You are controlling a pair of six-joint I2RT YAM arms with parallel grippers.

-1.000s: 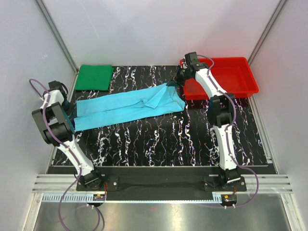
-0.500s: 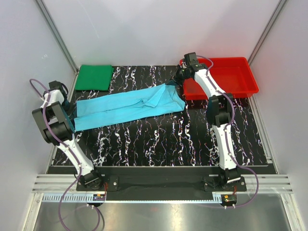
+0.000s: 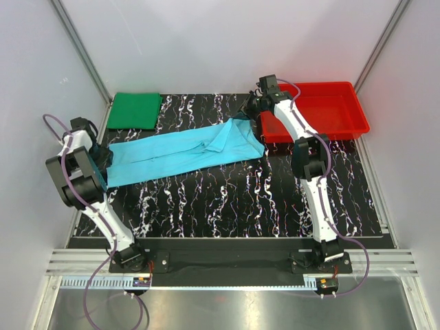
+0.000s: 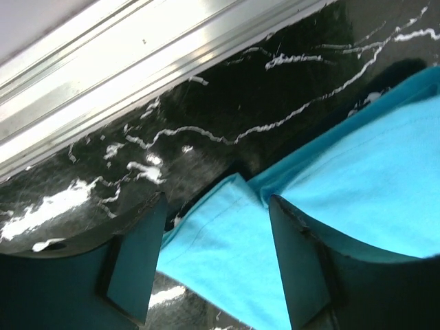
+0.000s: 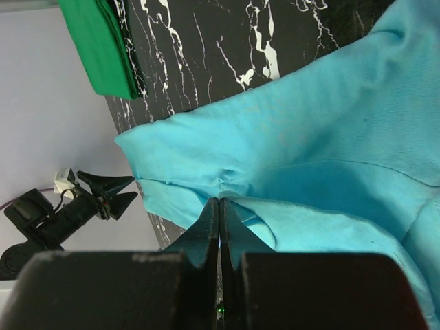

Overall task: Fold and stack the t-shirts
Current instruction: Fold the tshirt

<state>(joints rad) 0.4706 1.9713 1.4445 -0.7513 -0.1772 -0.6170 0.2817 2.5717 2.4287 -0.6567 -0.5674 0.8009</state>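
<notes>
Cyan t-shirt (image 3: 182,152) stretches across the tabletop (image 3: 227,199) from its left edge. The left gripper (image 4: 218,206) gapes wide over one corner, and the right gripper (image 5: 219,206) pinches the opposite end. Green t-shirt (image 3: 135,110) lies folded in the far-left corner.

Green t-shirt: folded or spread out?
Folded: the green t-shirt lies as a compact rectangle at the far left, its layered edge visible in the right wrist view.
</notes>
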